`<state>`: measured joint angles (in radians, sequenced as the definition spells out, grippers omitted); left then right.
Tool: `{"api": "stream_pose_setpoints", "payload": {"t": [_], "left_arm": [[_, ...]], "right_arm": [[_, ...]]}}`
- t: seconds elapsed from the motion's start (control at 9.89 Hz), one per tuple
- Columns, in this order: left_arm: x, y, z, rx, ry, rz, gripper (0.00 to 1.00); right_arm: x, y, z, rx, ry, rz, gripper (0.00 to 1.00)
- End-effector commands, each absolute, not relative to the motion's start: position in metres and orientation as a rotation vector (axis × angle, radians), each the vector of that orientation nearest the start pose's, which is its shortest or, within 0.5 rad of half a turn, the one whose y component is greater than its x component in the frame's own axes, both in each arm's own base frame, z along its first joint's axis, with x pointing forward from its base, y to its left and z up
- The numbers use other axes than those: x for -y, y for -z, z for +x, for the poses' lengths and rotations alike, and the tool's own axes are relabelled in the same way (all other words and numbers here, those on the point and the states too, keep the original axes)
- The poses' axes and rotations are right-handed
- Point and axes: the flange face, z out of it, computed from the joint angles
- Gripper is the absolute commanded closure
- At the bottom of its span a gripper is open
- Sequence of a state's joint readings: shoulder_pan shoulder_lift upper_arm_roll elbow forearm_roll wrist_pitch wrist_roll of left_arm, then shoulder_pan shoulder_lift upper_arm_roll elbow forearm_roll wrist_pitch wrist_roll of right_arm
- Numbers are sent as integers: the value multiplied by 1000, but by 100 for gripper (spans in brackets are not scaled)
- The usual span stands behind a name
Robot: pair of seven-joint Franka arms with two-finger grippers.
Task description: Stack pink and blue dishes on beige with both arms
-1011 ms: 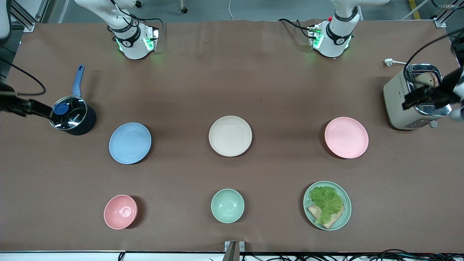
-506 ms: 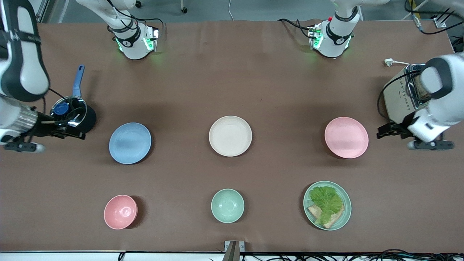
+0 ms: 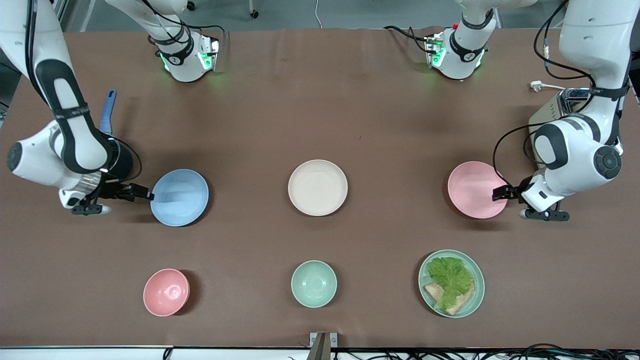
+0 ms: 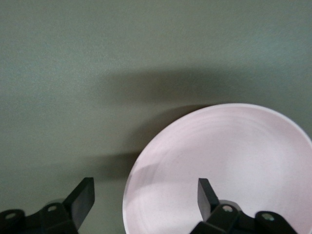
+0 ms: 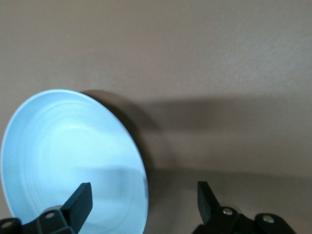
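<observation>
The pale blue plate (image 3: 180, 197) lies toward the right arm's end of the table, the pale pink plate (image 3: 475, 189) toward the left arm's end, and the beige plate (image 3: 317, 187) between them. My right gripper (image 3: 146, 192) is open at the blue plate's outer edge. In the right wrist view the blue plate's (image 5: 68, 156) rim sits between the spread fingers of the right gripper (image 5: 144, 197). My left gripper (image 3: 498, 194) is open at the pink plate's outer edge. In the left wrist view the pink plate's (image 4: 224, 156) rim lies between the fingers of the left gripper (image 4: 145, 197).
A pot with a blue handle (image 3: 107, 112) stands partly hidden under the right arm. A toaster (image 3: 552, 115) stands by the left arm. Nearer the front camera are a pink bowl (image 3: 166, 292), a green bowl (image 3: 313, 283) and a green plate (image 3: 477, 290) with lettuce and bread.
Both arms have come down from high above the table. The right gripper came down to the blue plate's edge, and the left gripper came down to the pink plate's edge.
</observation>
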<state>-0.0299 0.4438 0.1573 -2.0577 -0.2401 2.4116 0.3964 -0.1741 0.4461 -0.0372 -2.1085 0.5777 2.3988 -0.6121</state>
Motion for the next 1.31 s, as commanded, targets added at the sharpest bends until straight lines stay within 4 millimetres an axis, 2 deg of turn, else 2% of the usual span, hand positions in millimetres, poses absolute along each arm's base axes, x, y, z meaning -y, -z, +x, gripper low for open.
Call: {"api": "stream_pose_setpoints", "payload": {"t": [0.0, 0.2, 0.3, 0.4, 0.51, 0.61, 0.71, 0.81, 0.91, 1.01, 1.11, 1.21], "left_arm": [[-77, -187, 571, -134, -132, -3269, 36], [-75, -177, 568, -36, -121, -3310, 65], [-73, -173, 565, -37, -123, -3307, 72], [-72, -167, 561, -34, -127, -3302, 79], [-69, -169, 563, -44, -121, -3303, 92], [-62, -177, 567, -66, -97, -3307, 100], [-52, -194, 575, -104, -51, -3310, 100], [-42, -216, 582, -139, 12, -3315, 100], [-8, -240, 589, -210, 73, -3335, 100], [30, -261, 592, -285, 122, -3355, 100], [70, -277, 590, -301, 144, -3380, 100], [117, -282, 584, -286, 122, -3415, 100]], "right_arm": [[110, -189, 540, -85, 9, -2746, 43], [109, -178, 537, -99, -18, -2738, 53], [106, -173, 536, -110, -23, -2729, 56], [103, -172, 536, -110, -30, -2723, 67], [104, -170, 535, -121, -35, -2719, 77], [104, -169, 535, -138, -36, -2708, 97], [104, -173, 538, -131, -41, -2697, 99], [107, -188, 548, -128, -44, -2668, 99], [118, -213, 559, -115, -82, -2623, 99], [132, -247, 575, -105, -115, -2606, 99], [134, -283, 592, -112, -177, -2627, 99], [130, -325, 607, -143, -228, -2654, 99]]}}
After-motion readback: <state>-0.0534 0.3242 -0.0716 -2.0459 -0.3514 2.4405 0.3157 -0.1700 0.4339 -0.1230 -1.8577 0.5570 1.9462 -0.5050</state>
